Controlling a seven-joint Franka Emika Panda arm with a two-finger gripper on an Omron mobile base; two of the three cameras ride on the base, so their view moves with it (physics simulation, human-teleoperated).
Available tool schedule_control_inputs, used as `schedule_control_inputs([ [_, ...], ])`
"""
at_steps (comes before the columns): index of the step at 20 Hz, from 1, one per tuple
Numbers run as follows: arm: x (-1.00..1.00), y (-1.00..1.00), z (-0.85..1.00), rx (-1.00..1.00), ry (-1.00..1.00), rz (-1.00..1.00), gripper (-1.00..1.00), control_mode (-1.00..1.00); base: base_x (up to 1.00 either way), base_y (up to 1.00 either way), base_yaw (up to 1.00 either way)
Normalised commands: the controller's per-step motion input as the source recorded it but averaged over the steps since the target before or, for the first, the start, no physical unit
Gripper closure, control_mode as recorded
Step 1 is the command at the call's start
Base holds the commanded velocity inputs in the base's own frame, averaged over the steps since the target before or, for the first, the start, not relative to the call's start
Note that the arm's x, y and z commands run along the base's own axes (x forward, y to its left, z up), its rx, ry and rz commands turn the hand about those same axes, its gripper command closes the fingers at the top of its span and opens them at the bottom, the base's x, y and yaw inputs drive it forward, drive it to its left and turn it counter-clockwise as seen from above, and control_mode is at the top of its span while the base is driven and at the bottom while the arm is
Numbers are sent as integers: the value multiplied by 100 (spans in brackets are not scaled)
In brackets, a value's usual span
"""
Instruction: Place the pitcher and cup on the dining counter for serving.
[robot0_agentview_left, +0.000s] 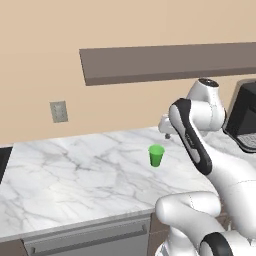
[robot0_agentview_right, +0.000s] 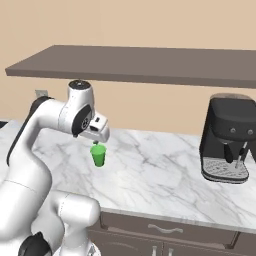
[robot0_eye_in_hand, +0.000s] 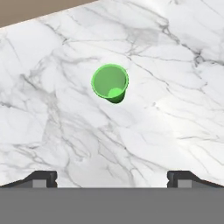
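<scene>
Marble worktop (robot0_agentview_left: 75, 175), veined; tapered green cup (robot0_eye_in_hand: 110, 82) upright.

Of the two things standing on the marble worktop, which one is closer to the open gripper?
The small green cup, upright near the gripper. The black coffee machine stands far off at the worktop's other end.

Glossy white rounded arm (robot0_agentview_left: 200, 150) segments with dark joint bands.

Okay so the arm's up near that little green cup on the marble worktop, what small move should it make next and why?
Probably move the open gripper sideways over the small bright green tapered cup. The cup stands upright and alone on the white marble worktop, the hand view looks down into its mouth, and the dark fingertips stand wide apart, holding nothing.
</scene>
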Motion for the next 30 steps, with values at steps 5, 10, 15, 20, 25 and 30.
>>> schedule_control_inputs([
  [5,54,-2,-48,0,13,0,-100,-100,0,0,0],
  [10,52,-16,-54,0,6,0,-100,-100,0,0,0],
  [15,49,-19,-24,0,0,0,-100,-100,0,0,0],
  [20,29,0,-21,-1,0,0,-100,-100,0,0,0],
  [25,10,0,-41,-4,0,0,-100,-100,0,0,0],
  [30,6,0,-33,-1,0,0,-100,-100,0,0,0],
])
